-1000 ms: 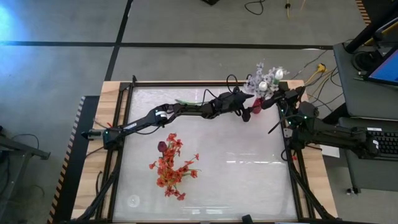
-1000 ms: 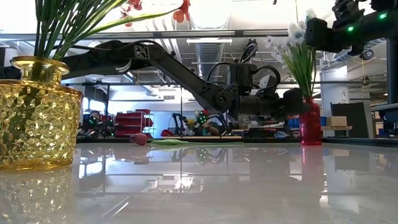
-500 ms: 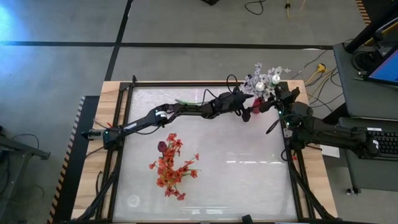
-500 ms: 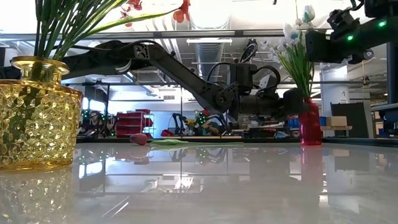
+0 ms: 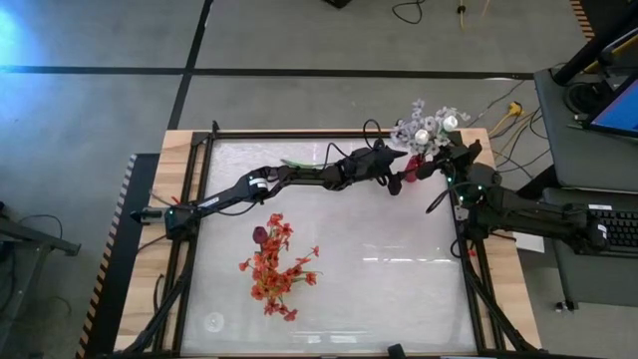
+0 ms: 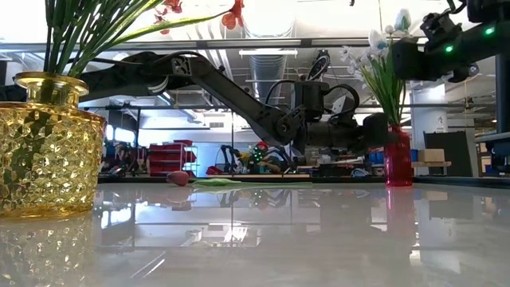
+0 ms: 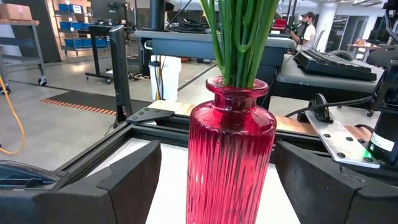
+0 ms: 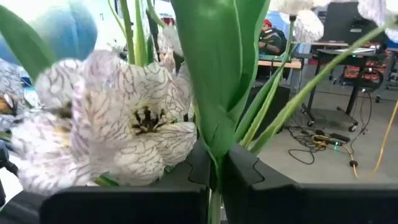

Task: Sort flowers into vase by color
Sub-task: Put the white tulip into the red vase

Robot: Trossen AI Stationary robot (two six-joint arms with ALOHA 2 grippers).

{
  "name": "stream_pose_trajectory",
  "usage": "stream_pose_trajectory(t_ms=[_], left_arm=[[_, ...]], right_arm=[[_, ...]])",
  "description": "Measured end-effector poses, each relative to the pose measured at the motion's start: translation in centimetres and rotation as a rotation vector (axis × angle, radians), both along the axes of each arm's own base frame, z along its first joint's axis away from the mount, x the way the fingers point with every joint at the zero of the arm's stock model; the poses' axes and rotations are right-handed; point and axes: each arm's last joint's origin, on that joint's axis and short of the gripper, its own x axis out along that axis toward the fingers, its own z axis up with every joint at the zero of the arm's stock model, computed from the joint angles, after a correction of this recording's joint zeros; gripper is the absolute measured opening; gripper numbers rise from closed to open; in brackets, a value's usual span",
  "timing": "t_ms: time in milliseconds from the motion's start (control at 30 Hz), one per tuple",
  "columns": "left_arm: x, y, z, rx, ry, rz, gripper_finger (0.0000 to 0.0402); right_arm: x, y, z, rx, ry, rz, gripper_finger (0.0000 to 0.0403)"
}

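A red glass vase (image 7: 230,155) stands at the table's far right and holds white and pale lavender flowers (image 5: 424,122) on green stems. My left gripper (image 7: 217,183) is open and level, with one finger on each side of the vase; whether either finger touches it, I cannot tell. My right gripper (image 8: 216,180) is up among the blossoms (image 8: 134,118), shut on a green stem. A yellow glass vase (image 6: 48,143) holds the red-orange flowers (image 5: 274,269) and a maroon bud (image 5: 260,235). Another maroon bud (image 6: 179,177) lies on the table on its green stem. My right gripper pinches one green stem (image 8: 216,163) between its two fingers, where a broad leaf narrows just below the blossoms. The fingers come level from the table's right side and lie across the stem. The stem stands about upright above the red vase (image 6: 398,155).
The table's black frame (image 5: 329,135) runs close behind the red vase. Cables (image 5: 503,110) and a keyboard (image 5: 618,229) lie beyond the right edge. The pale tabletop (image 5: 379,269) shows bare between the two vases.
My right gripper has tipped at the wrist and now lies level among the blossoms. The white blossom heads over the red vase have swayed a little and shifted with it. The red vase has stayed in place.
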Motion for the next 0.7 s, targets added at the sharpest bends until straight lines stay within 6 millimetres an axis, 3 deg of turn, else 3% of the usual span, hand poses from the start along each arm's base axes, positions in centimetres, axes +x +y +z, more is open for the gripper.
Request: stream_pose_trajectory(t_ms=[700], left_arm=[[0.0, 0.0, 0.0, 0.000, 0.000, 0.000, 0.0295]], right_arm=[[0.2, -0.1, -1.3, 0.069, 0.080, -0.004, 0.0013]])
